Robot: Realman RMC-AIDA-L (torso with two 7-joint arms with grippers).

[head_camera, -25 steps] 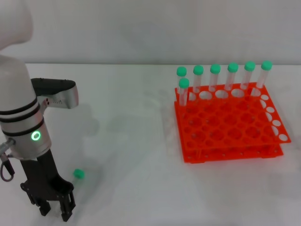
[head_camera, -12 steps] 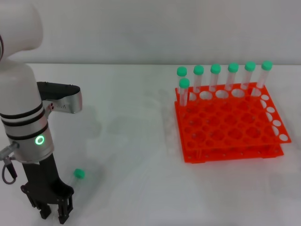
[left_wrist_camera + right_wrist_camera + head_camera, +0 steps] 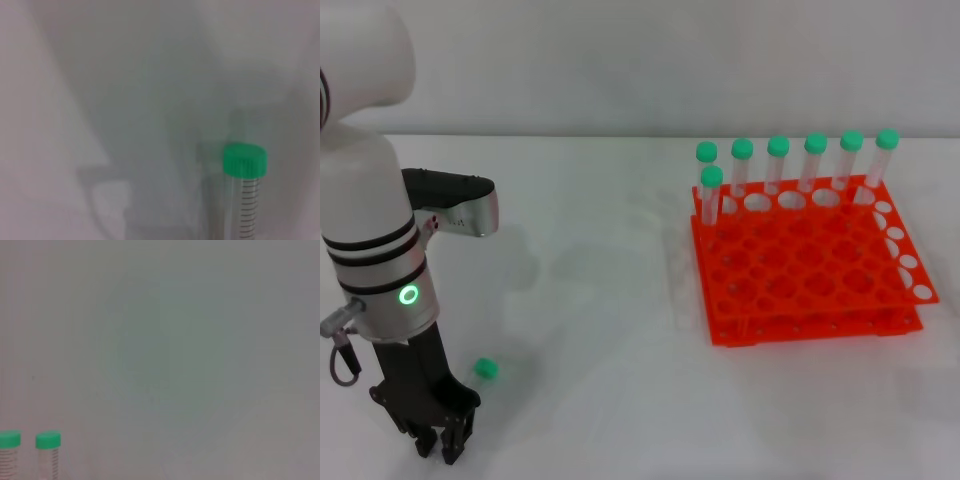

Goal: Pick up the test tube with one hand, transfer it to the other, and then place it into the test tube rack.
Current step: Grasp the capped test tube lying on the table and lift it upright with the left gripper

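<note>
A test tube lies on the white table at the near left. Its green cap [image 3: 485, 369] shows beside my left gripper [image 3: 436, 447], and the clear body runs under the gripper out of sight. The gripper points down at the table, its fingers drawn close together on the tube. In the left wrist view the test tube [image 3: 243, 195] shows close up with its green cap and printed scale. The orange test tube rack [image 3: 810, 270] stands at the right with several green-capped tubes [image 3: 778, 165] upright along its far row. My right gripper is out of view.
The right wrist view shows two green-capped tubes [image 3: 48, 447] low against the white wall. Open white tabletop [image 3: 590, 300] lies between the left arm and the rack. The left arm's silver body with its green ring [image 3: 409, 295] rises above the gripper.
The left gripper's fingers have drawn together from a wide spread to a narrow gap. The arm has shifted slightly right. The green cap has stayed in place.
</note>
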